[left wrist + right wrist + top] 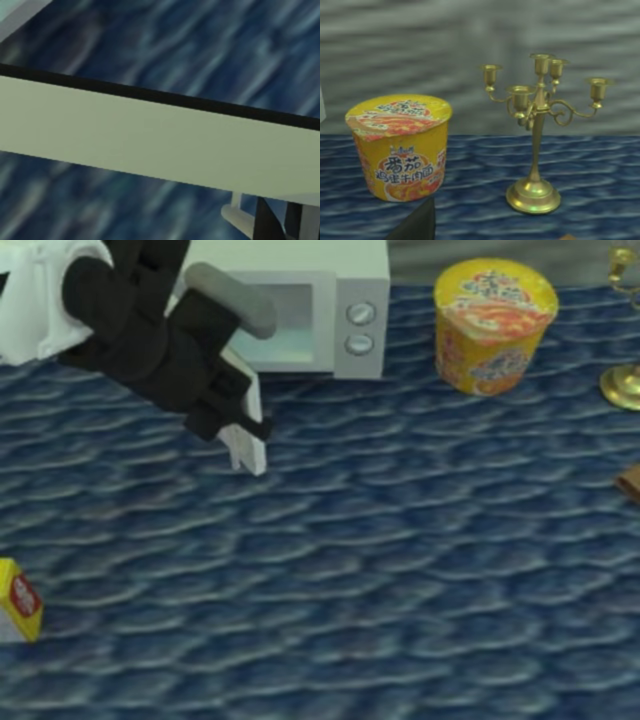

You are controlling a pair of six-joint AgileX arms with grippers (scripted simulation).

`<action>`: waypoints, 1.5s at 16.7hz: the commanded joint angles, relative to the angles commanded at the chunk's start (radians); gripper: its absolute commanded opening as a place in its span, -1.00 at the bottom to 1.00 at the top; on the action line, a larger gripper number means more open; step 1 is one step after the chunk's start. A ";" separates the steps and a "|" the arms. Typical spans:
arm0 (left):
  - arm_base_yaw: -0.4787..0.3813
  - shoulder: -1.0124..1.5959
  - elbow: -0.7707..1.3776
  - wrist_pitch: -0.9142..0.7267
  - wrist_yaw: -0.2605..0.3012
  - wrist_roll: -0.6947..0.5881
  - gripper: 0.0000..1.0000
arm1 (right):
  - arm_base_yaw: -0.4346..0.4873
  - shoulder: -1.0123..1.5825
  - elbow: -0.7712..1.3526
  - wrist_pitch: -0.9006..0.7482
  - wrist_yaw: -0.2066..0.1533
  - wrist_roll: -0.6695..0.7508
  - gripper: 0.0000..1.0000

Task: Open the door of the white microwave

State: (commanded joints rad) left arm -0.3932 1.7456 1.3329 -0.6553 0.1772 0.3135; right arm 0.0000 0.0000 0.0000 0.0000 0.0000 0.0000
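Note:
The white microwave [362, 275] stands at the back of the table, left of centre, with two grey knobs [359, 328] on its front. Its door [250, 445] is swung out toward the front, and the pale inside of the oven [285, 325] shows. My left gripper [243, 426] is at the door's free end, shut on the door handle. In the left wrist view the door [150, 140] is a broad pale band, and the dark fingers [265, 222] sit at the handle [234, 215]. A dark part of my right gripper [420, 222] shows in the right wrist view; the gripper is outside the top view.
A yellow noodle cup [495, 325] stands right of the microwave, and a gold candlestick [625, 380] stands at the right edge. A brown object [630, 480] lies at the right edge. A yellow box [20, 605] lies at the left edge. Blue cloth covers the table.

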 joint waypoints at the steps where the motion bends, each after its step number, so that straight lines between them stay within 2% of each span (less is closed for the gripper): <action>1: 0.000 0.000 0.000 0.000 0.000 0.000 -1.00 | 0.000 0.000 0.000 0.000 0.000 0.000 1.00; 5: 0.004 0.001 -0.005 -0.003 0.011 0.010 -1.00 | 0.000 0.000 0.000 0.000 0.000 0.000 1.00; 15: 0.074 -0.033 -0.034 -0.042 0.095 0.186 -1.00 | 0.000 0.000 0.000 0.000 0.000 0.000 1.00; 25: 0.075 -0.034 -0.035 -0.043 0.097 0.189 -1.00 | 0.000 0.000 0.000 0.000 0.000 0.000 1.00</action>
State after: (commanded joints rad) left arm -0.3178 1.7114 1.2984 -0.6978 0.2742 0.5028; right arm 0.0000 0.0000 0.0000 0.0000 0.0000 0.0000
